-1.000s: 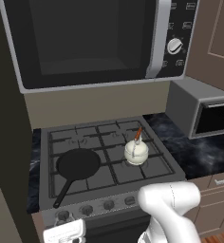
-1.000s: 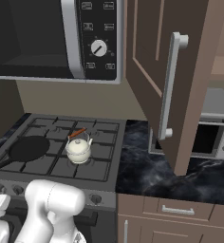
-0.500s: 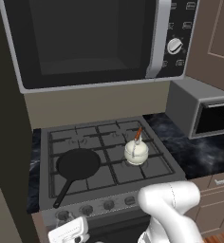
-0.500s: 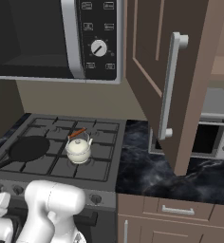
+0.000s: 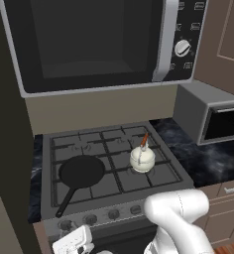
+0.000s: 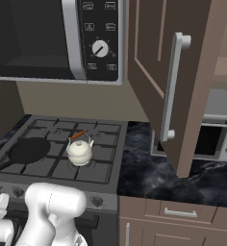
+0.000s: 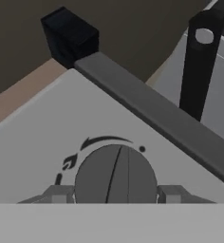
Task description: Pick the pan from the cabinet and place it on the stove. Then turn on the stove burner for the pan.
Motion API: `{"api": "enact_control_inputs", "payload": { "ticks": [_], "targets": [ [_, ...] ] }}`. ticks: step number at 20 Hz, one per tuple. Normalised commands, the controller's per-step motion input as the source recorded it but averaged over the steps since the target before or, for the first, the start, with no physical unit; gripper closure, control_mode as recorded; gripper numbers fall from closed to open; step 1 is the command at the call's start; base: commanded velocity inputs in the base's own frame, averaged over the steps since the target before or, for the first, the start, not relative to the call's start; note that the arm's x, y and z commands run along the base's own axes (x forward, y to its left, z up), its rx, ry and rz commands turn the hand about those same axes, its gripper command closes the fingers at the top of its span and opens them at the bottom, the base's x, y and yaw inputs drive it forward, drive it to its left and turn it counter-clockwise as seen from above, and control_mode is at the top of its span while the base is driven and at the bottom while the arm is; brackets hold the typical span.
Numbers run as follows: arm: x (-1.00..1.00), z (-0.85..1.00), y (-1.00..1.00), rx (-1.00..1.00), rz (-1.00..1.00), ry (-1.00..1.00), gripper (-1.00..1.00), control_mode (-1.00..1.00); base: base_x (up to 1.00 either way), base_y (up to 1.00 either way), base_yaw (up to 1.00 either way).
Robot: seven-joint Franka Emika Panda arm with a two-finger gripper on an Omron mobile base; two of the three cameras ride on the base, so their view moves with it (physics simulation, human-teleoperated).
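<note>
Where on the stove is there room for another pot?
The stove's back burners behind the pan and kettle are bare, but the front right grate is taken up by the kettle. The front left is crowded: the pan sits there, its handle reaching toward the knobs.

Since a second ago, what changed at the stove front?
The white gripper has shifted slightly rightward along the grey gas stove's knob row; in the hand view it sits right at a round grey knob. Nothing was taken hold of or let go. The flat matte-black frying pan, small white kettle and open brown cabinet door stayed put.
</note>
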Motion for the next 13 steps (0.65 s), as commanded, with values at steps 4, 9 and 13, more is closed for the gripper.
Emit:
{"api": "enact_control_inputs", "payload": {
  "ticks": [4, 9, 13],
  "targets": [
    [-0.23, 0.01, 0.00, -0.22, 0.00, -0.07, 1.00, -1.00, 0.00, 0.00, 0.00],
    [-0.20, 0.13, 0.00, -0.18, 0.00, -0.05, 1.00, -1.00, 0.00, 0.00, 0.00],
    [-0.10, 0.32, 0.01, -0.05, 0.00, 0.00, 1.00, -1.00, 0.00, 0.00, 0.00]
  ]
}}
